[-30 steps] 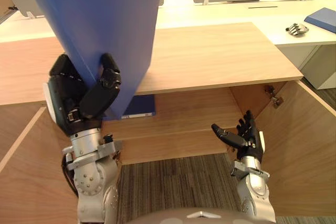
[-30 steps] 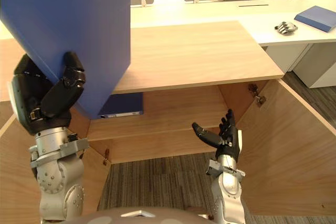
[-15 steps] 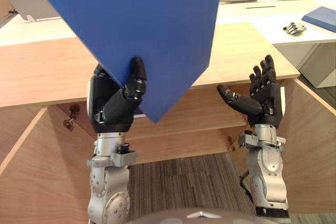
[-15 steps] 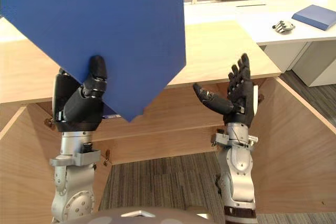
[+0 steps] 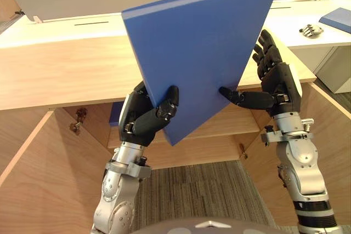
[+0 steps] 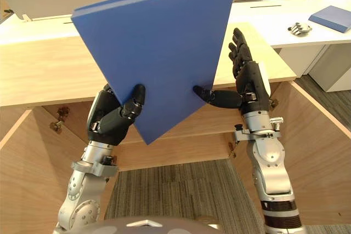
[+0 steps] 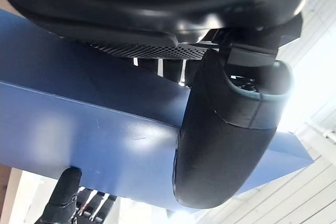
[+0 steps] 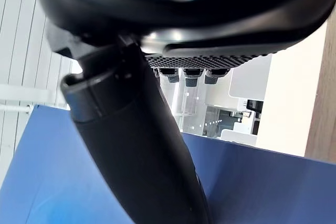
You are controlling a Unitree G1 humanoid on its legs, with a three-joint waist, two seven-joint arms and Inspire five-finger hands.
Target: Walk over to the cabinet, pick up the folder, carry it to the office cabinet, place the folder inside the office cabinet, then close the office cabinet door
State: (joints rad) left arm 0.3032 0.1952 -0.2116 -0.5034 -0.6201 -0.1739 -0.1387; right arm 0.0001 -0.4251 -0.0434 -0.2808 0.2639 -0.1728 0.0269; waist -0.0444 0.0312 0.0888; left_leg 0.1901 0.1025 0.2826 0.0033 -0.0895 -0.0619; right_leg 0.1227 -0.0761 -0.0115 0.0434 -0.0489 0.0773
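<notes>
The blue folder (image 5: 203, 53) is held up, tilted, in front of the wooden office cabinet (image 5: 55, 75). My left hand (image 5: 143, 121) is shut on its lower left corner, thumb on the front face (image 7: 79, 135) and fingers behind. My right hand (image 5: 277, 80) stands at the folder's right edge, with its thumb (image 8: 136, 150) pressed on the front face and its fingers straight behind the edge. Both cabinet doors hang open: the left door (image 5: 33, 179) and the right door (image 5: 329, 152). A shelf (image 5: 219, 130) shows inside, below the folder.
Another blue folder (image 5: 114, 114) lies on the shelf inside the cabinet, at the left. On the white desk behind lie a second blue folder (image 5: 335, 19) and a small silver metal object (image 5: 310, 29). Striped carpet (image 5: 192, 190) lies between the doors.
The folder has swung from high on the left down to the centre and turned its face towards me. My right hand rose and set its thumb on the folder.
</notes>
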